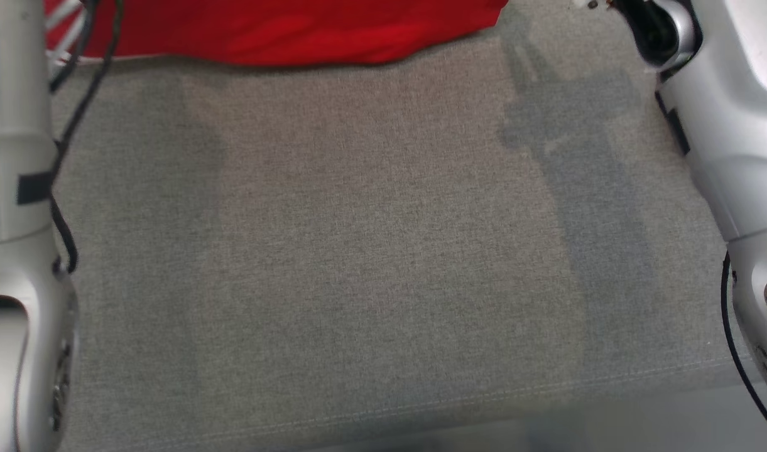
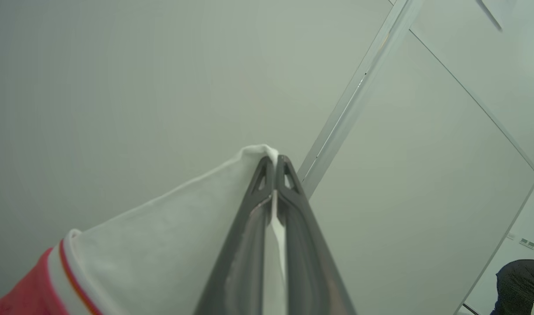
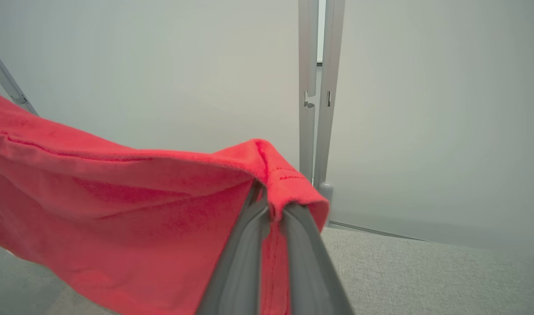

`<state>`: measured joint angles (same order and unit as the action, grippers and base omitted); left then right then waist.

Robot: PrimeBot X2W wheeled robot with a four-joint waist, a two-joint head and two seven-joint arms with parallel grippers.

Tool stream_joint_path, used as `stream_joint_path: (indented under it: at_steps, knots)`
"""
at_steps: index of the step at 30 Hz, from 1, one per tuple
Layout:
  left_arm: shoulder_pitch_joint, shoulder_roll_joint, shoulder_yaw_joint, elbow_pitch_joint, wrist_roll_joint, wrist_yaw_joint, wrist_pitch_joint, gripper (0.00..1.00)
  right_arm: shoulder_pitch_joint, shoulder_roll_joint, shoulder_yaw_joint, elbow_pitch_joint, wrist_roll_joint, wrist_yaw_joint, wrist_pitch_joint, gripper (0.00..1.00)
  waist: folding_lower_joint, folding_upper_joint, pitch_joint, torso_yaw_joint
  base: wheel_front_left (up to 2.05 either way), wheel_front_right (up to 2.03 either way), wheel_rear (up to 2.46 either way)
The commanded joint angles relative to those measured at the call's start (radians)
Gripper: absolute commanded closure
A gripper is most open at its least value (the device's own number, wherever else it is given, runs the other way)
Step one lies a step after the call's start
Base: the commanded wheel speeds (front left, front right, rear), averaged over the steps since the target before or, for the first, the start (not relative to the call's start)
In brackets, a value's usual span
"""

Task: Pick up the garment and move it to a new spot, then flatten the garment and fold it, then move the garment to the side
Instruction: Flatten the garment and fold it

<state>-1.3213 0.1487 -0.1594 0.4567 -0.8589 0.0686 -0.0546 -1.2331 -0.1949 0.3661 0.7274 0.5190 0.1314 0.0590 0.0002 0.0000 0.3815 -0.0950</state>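
Head view: the garment [image 1: 282, 31] is showing as a red band along the top edge, beyond the bare grey fabric surface [image 1: 370, 251]. The pale left forearm [image 1: 12, 157], with a dark cable [image 1: 81, 107] running down it, and the right forearm [image 1: 728, 125] are framing the picture.
Left gripper [image 2: 274, 162]: its two dark fingers are pressing together on a white edge of the garment, with a sliver of white cloth showing between them. The cloth is trailing off to the lower left, where a thin orange stripe and red fabric are beginning.
Right gripper [image 3: 273, 203]: its fingers are pinching a red hemmed edge that is folding over the tips. The cloth is sagging away to the left, lifted above the grey surface.
Background: a pale wall [image 3: 162, 65] and a door frame [image 3: 319, 109] are standing behind. A dark-clothed person [image 2: 518, 284] is showing at the lower right of the left wrist view.
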Motion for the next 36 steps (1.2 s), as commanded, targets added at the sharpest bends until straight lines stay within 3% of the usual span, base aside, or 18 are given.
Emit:
stream_joint_path:
  at_steps: [1,11,17,23,28,33,36]
  knots:
    - [-0.066,0.022,-0.009,0.01,0.019,-0.013,0.018,1.0,-0.051,0.004,-0.017,0.024,-0.016,-0.002,-0.017,1.0,-0.0002,0.0,0.161,-0.047,0.0,0.0,0.0]
    - [-0.444,0.104,-0.101,0.083,0.142,-0.078,0.071,1.0,-0.275,0.083,-0.139,0.202,-0.083,-0.002,-0.187,1.0,-0.0002,0.0,0.285,-0.099,0.0,0.0,0.0]
    - [-0.604,0.09,-0.119,0.131,0.16,-0.12,0.037,1.0,-0.358,0.112,-0.212,0.248,-0.123,-0.002,-0.296,1.0,-0.0002,0.0,0.294,-0.115,0.0,0.0,0.0]
    - [-0.68,0.073,-0.13,0.154,0.168,-0.156,-0.033,1.0,-0.41,0.104,-0.325,0.208,-0.204,-0.002,-0.324,1.0,-0.0002,0.0,0.282,-0.11,0.0,0.0,0.0]
    - [-0.621,0.089,-0.153,0.172,0.179,-0.173,-0.074,1.0,-0.344,0.123,-0.392,0.158,-0.32,-0.001,-0.322,1.0,-0.0002,0.0,0.287,-0.102,0.0,0.0,0.0]
    - [-0.483,0.122,-0.177,0.153,0.182,-0.18,-0.088,1.0,-0.297,0.135,-0.309,0.224,-0.364,-0.002,-0.321,1.0,-0.0002,0.0,0.298,-0.095,0.0,0.0,0.0]
    - [-0.346,0.137,-0.158,0.115,0.13,-0.183,-0.098,1.0,-0.249,0.133,-0.216,0.255,-0.354,-0.002,-0.294,1.0,-0.0002,0.0,0.279,-0.085,0.0,0.0,0.0]
